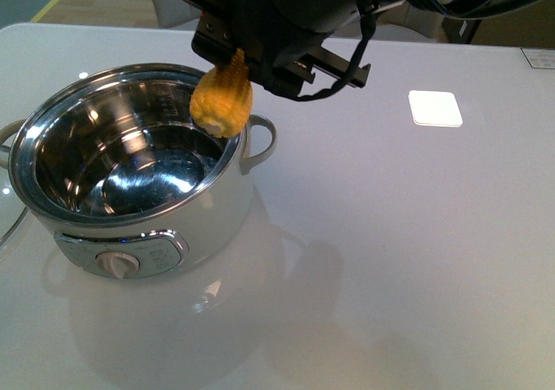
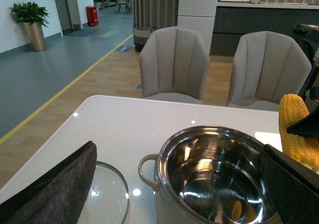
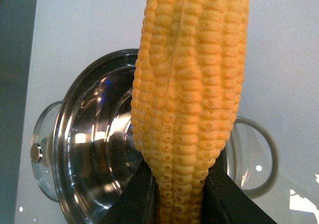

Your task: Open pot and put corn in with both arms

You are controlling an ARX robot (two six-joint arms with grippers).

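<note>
The pot [image 1: 130,208] stands open on the left of the white table, its shiny steel bowl [image 2: 214,179] bare inside. Over the pot's right rim hangs the yellow corn [image 1: 223,102], nearly upright and thick end down, with my right gripper [image 1: 236,65] shut on its upper part. The right wrist view shows the corn [image 3: 189,94] clamped between the dark fingers [image 3: 134,199] of the right gripper [image 3: 182,196], with the pot [image 3: 94,149] below it. My left gripper [image 2: 178,149] is open, well apart from the pot [image 2: 164,204], its felt-padded fingers [image 2: 55,189] wide. The corn [image 2: 298,129] shows at that view's right edge.
A glass lid [image 2: 107,194] lies flat on the table left of the pot, its edge [image 1: 7,225] at the front view's border. A white square [image 1: 435,107] lies on the table at the right. A loop handle [image 1: 263,139] sticks out below the corn. Two chairs [image 2: 174,64] stand beyond the table.
</note>
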